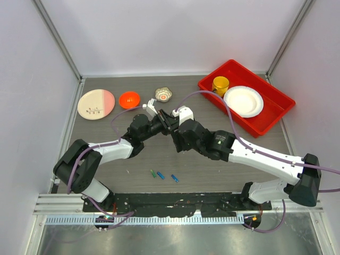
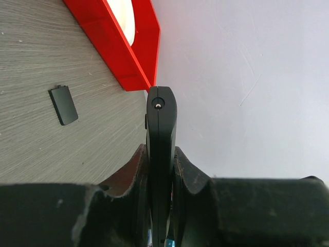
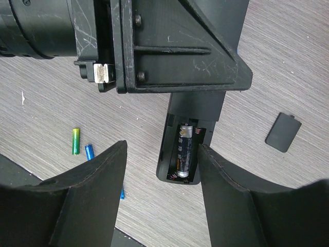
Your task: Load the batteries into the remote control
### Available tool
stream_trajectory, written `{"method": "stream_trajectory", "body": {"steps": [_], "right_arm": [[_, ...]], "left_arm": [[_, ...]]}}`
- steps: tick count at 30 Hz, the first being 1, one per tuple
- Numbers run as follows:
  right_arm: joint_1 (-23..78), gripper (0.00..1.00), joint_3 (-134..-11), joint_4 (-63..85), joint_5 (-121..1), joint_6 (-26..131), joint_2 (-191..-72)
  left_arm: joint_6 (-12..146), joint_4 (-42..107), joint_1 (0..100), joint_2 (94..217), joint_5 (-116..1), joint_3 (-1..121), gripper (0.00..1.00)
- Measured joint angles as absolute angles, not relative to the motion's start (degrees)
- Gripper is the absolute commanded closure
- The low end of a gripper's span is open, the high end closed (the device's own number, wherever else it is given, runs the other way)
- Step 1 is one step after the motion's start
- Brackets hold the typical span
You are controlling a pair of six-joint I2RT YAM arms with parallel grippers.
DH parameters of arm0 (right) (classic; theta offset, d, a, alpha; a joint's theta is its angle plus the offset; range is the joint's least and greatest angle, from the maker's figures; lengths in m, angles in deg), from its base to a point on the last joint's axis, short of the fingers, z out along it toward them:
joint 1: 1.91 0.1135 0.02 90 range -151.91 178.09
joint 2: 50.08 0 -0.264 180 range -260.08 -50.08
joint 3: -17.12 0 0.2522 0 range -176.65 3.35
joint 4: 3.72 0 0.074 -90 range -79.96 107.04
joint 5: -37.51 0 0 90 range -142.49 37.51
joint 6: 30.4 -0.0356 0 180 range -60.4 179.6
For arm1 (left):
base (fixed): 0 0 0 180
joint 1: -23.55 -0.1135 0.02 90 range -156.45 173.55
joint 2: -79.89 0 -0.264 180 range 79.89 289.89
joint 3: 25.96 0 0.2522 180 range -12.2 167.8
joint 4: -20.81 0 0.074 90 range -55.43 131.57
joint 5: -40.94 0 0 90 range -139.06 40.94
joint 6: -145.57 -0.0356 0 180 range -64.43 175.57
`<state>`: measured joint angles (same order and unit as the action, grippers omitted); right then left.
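Note:
My left gripper (image 2: 160, 154) is shut on the black remote control (image 2: 161, 123) and holds it edge-on above the table; in the top view it (image 1: 161, 124) meets my right gripper (image 1: 181, 138) at mid-table. In the right wrist view the remote (image 3: 177, 116) shows its open battery recess, with one dark battery (image 3: 183, 152) lying in a slot. My right gripper (image 3: 162, 148) is open and empty, its fingers either side of the recess end. A green battery (image 3: 75, 141) and two blue ones (image 3: 89, 151) lie on the table; they also show in the top view (image 1: 161, 176).
A small flat black cover (image 3: 282, 132) lies on the table beside the remote, and shows in the left wrist view (image 2: 63, 104). At the back stand a pink-white plate (image 1: 96, 103), an orange bowl (image 1: 129, 99), a small patterned bowl (image 1: 163, 94), and a red tray (image 1: 276, 109) with a yellow cup and a white plate.

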<state>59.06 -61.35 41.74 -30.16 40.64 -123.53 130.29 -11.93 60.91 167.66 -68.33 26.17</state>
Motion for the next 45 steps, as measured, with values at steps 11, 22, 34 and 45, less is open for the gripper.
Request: {"method": "stream_trajectory", "body": {"steps": [11,22,34,45], "right_arm": [[59.1,0.47,-61.0,41.6,-29.4,40.8,-124.0],[59.1,0.43,-60.9,41.4,-29.5,40.6,-124.0],[59.1,0.43,-60.6,41.2,-30.3,39.9,-124.1],[59.1,0.43,-60.6,40.8,-30.8,39.7,-124.2]], "left_arm": [[130.0,-11.6,60.9,167.7,-68.3,26.2,1.0],[130.1,-10.7,60.9,167.7,-68.0,26.2,1.0],[129.8,-9.0,60.9,167.6,-67.7,26.2,1.0],[128.7,-7.5,60.9,167.5,-67.2,26.3,1.0]]}}
